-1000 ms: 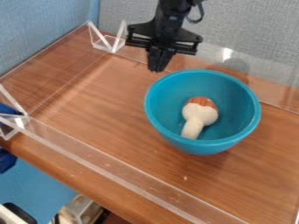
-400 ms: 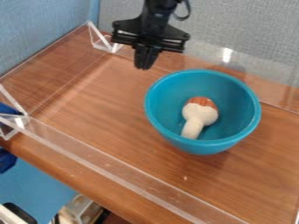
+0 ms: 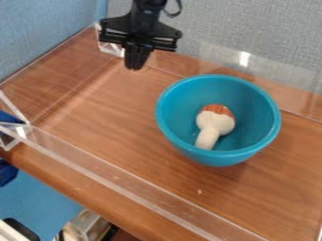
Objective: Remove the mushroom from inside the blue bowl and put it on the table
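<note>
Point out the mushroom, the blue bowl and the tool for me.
mushroom (image 3: 214, 126): camera view, middle of its cream stem.
blue bowl (image 3: 176, 124): camera view, bare inner wall on the left.
tool (image 3: 135, 64): camera view, tip of its shut fingers.

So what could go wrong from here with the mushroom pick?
The tool is shut and off to the left of the blue bowl, so it must open and return first. The mushroom lies on its side deep inside; fingers could hit the rim or tip the bowl.
</note>
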{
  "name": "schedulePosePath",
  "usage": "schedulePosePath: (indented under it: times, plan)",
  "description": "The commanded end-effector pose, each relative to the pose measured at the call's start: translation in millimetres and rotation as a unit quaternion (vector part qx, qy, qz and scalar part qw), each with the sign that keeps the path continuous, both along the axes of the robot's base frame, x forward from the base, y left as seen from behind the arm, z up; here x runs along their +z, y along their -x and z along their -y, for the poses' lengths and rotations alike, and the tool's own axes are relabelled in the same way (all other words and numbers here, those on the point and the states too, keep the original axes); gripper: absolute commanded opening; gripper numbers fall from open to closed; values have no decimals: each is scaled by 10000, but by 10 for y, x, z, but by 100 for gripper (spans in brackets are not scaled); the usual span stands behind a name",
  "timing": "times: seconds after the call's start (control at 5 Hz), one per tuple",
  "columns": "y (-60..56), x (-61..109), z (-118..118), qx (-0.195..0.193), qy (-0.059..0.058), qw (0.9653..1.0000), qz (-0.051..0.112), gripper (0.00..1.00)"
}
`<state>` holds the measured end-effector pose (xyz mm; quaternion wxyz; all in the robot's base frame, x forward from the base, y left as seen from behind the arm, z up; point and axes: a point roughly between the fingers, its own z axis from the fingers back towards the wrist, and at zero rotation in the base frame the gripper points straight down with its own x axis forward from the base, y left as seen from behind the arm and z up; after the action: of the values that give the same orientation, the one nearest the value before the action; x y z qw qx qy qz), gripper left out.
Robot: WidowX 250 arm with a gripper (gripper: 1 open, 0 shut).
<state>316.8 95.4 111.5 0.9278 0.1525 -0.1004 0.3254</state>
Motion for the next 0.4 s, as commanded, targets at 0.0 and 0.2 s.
schedulePosePath:
  times: [0.0,0.2]
  plan:
    - [-135,84,-118,-67,-82,9996,279,0]
    - [-82,125,34,-199,-21,9995,237,100]
